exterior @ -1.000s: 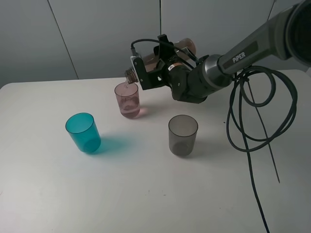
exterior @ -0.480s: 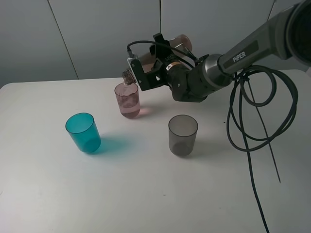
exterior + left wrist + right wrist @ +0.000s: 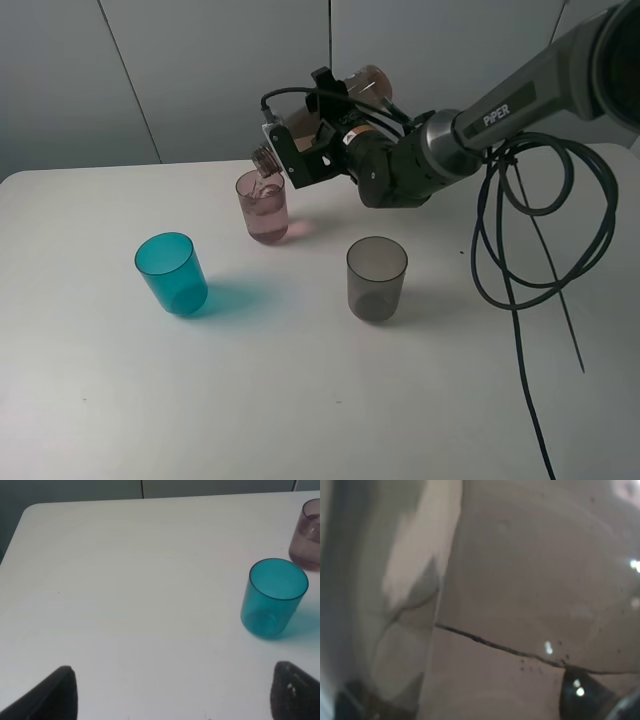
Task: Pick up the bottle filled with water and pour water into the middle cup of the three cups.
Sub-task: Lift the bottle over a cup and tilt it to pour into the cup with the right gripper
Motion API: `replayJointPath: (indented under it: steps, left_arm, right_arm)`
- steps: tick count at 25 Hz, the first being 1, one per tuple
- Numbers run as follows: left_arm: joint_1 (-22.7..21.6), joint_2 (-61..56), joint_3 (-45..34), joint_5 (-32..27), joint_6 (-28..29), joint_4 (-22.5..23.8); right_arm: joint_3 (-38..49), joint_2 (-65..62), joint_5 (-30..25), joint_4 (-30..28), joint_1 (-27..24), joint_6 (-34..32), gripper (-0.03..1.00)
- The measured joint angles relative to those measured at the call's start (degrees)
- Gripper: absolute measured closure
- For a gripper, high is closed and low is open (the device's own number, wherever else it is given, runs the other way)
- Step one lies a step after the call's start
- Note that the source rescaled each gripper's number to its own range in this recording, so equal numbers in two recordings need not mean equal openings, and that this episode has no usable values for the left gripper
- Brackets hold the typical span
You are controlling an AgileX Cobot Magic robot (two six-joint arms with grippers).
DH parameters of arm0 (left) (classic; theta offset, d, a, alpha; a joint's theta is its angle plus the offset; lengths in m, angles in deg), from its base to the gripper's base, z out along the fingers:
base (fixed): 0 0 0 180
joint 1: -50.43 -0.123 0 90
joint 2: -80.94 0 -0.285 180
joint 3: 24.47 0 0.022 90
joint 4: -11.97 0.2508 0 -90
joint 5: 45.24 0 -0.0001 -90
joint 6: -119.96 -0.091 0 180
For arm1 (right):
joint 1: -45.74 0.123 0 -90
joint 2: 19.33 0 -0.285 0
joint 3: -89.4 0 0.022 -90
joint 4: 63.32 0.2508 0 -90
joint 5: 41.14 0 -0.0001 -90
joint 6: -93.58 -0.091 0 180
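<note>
Exterior high: right gripper (image 3: 305,132) clamped on tilted bottle (image 3: 267,160), mouth over pink middle cup (image 3: 265,212); risk: steeper tilt, overflow past rim.

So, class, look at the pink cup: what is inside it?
The pink cup holds some water in its lower part, and the mouth of the tilted bottle sits just above its rim. The tinted wall hides the exact water level.
</note>
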Motion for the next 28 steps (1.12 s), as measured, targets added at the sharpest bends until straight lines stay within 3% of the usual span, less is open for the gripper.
replayJointPath:
  steps: [28]
  left_arm:
    - [0.00, 0.00, 0.00, 0.00, 0.00, 0.00]
  right_arm:
    - [0.00, 0.00, 0.76, -7.59, -0.13, 0.00, 0.97]
